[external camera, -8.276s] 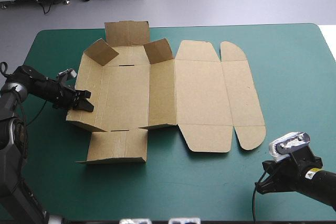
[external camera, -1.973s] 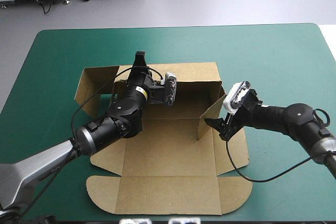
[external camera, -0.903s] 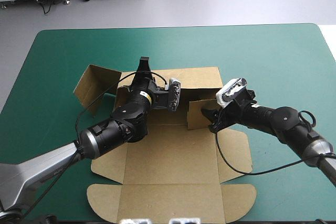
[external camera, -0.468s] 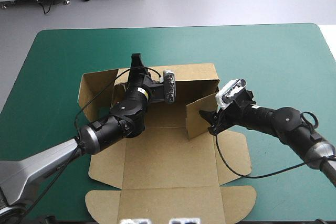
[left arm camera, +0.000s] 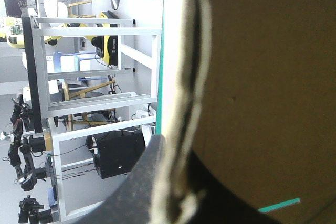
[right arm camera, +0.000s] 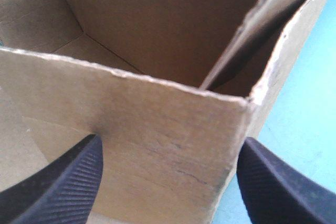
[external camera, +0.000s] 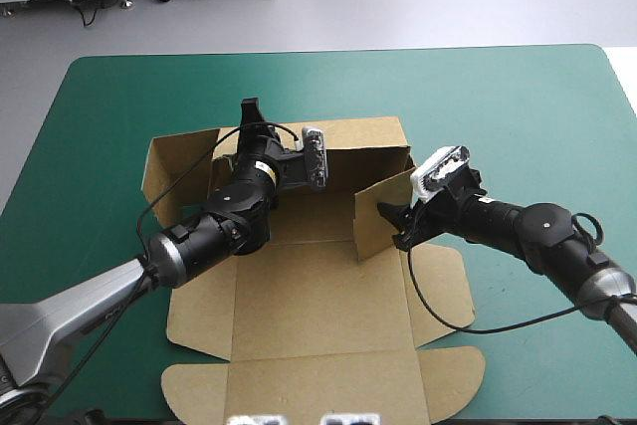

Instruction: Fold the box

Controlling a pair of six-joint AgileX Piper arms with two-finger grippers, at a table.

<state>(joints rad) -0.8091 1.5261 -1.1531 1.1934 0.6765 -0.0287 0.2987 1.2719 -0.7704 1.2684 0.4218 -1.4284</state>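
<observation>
My left gripper (external camera: 250, 116) is all but closed on the box (external camera: 318, 296). It has the top edge of the back wall (external camera: 363, 141), near that wall's left end. On the left wrist view the board's pale edge runs down between the two black fingers (left arm camera: 147, 182), one on each face of the sheet. Beyond that edge I see a thin strip of the teal-green table (external camera: 518, 97).

My right gripper (right arm camera: 170, 145) is wide open and holds nothing. Its fingers stand far apart, toward the corners of the right wrist view, and the outer face of the right flap (external camera: 383, 214) fills the space between them. I cannot tell whether either finger touches the board. The flap stands upright, swung inward from the box's right side. Its far end sits close to the back wall's right end, with a dark gap showing at that corner on the right wrist view.

From the high view, the box lies in the middle of the table. The back wall is raised on the far side and the left wall (external camera: 177, 168) is raised and leaning outward. The floor panel lies flat under my left arm. The lid (external camera: 323, 390) is flat on the table toward the near edge, with a rounded tab at each end.
</observation>
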